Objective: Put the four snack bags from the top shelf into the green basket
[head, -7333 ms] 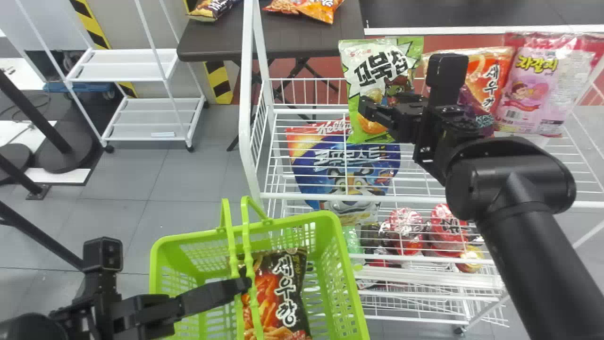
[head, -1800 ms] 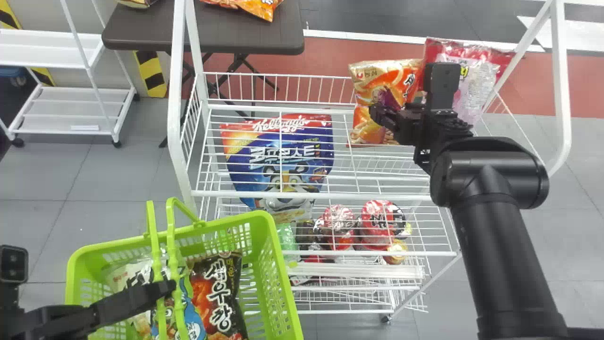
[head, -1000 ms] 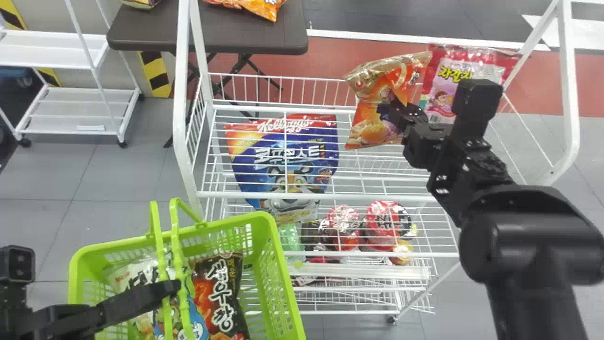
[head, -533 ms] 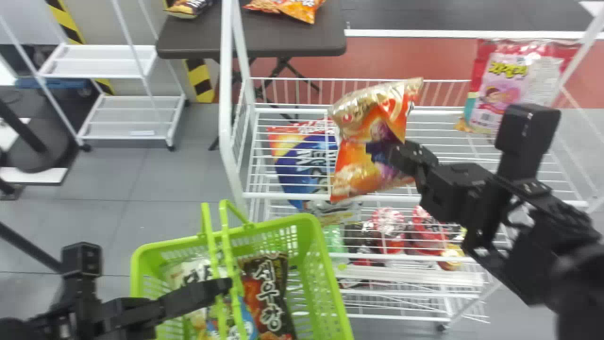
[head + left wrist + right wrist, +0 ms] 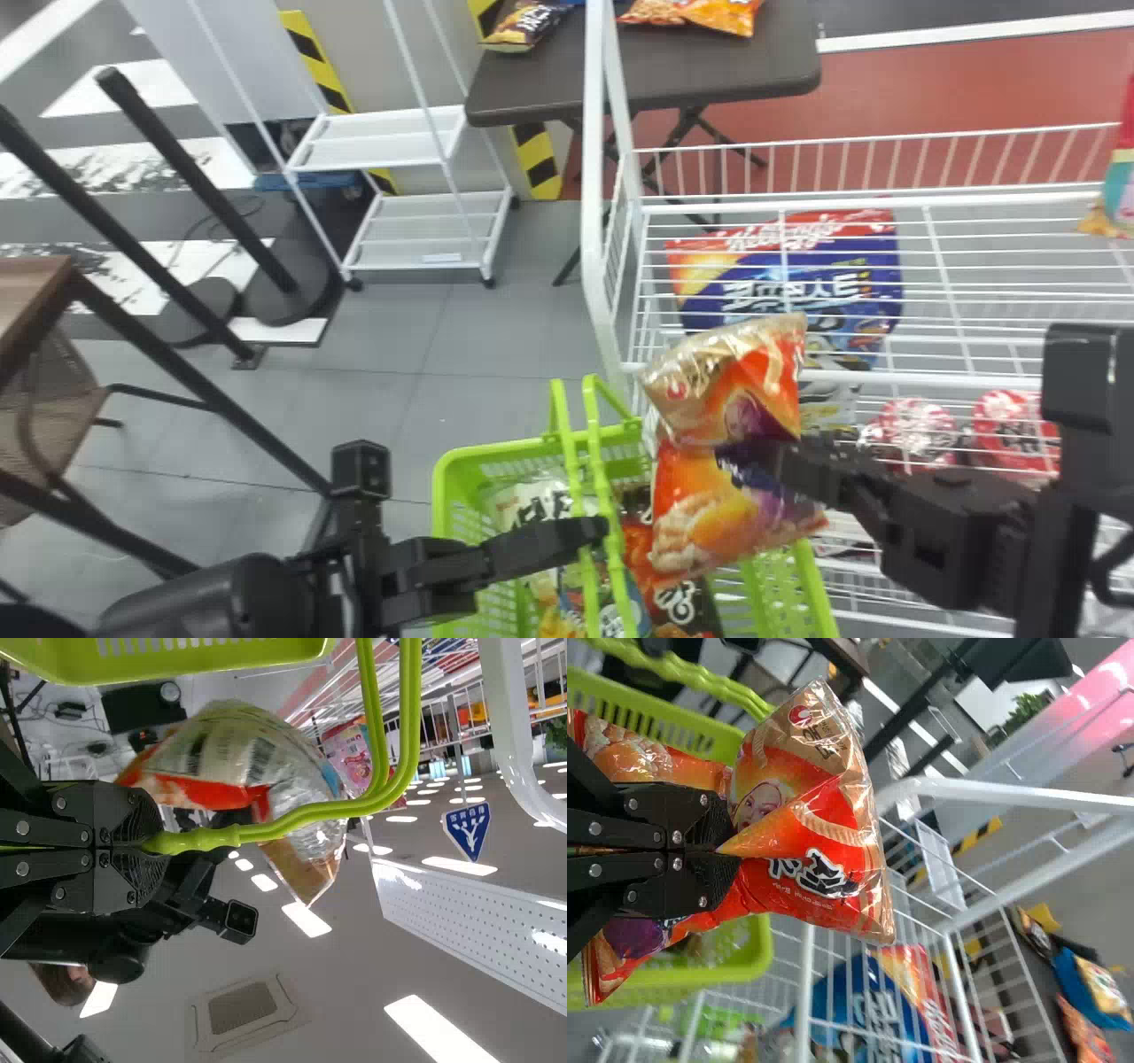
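Nearest, the green handles (image 5: 601,470) are being clamped by the left gripper (image 5: 605,530), whose fingers are being pressed together on them. The green basket (image 5: 514,446) is being crossed by this gripper and by the upright handles, so that part of its opening is being blocked. The orange snack bag (image 5: 700,523) is being pinched around its middle by the right gripper (image 5: 780,459), and is being held near the handles, in front of the basket's opening in the head view; how high it is being held cannot be told. Inside the basket, a white-and-green snack bag (image 5: 532,505) and a dark snack bag (image 5: 682,611) are being kept side by side, both being partly hidden.

Just beyond, the basket's far side is being bordered by the white wire rack (image 5: 595,195). A pink snack bag (image 5: 1123,190) is being supported on its top shelf, well apart from the basket. Below that shelf, a blue cereal bag (image 5: 797,266) and red-and-white packages (image 5: 912,430) are being screened by wires. Farther off, more snack bags (image 5: 722,15) are being borne by a dark table (image 5: 656,84).
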You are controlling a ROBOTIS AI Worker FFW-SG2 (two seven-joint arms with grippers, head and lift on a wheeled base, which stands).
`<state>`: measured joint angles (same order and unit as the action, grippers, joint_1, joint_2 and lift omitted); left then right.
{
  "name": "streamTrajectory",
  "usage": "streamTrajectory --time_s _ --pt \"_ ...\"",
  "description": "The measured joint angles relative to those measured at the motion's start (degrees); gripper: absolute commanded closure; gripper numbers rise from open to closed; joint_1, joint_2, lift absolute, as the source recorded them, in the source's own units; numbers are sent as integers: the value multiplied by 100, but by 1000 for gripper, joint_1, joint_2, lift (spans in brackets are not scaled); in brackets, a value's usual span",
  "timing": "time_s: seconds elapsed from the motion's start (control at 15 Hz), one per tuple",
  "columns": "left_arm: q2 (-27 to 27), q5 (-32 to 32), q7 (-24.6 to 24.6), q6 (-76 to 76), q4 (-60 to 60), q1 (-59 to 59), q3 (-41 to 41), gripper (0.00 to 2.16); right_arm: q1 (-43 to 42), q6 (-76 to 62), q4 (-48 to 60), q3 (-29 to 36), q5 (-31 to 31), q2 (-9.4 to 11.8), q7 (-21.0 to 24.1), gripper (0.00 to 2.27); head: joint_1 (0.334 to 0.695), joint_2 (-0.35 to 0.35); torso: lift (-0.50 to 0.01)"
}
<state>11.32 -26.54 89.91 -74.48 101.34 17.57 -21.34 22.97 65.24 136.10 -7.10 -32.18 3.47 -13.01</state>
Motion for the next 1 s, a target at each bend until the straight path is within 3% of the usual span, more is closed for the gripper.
streamTrajectory --time_s 0.73,0.8,0.87,0.93,1.0 --pt "42 -35 0 -28 33 -26 100 2145 -763 688 -1472 -1060 258 -6 212 2256 695 350 0" --pt "41 -35 0 -33 38 -26 107 2145 -892 630 -1656 -1193 280 -16 212 2128 695 350 0" --pt "39 -36 0 -37 42 -26 111 2145 -1039 540 -1854 -1344 294 -25 211 1571 695 350 0" --pt "38 -37 0 -37 44 -24 111 2145 -1144 451 -1995 -1457 299 -28 211 441 695 350 0" --pt "37 -41 0 -37 44 -17 104 2145 -1226 334 -2098 -1549 306 -29 199 -1 695 350 0"
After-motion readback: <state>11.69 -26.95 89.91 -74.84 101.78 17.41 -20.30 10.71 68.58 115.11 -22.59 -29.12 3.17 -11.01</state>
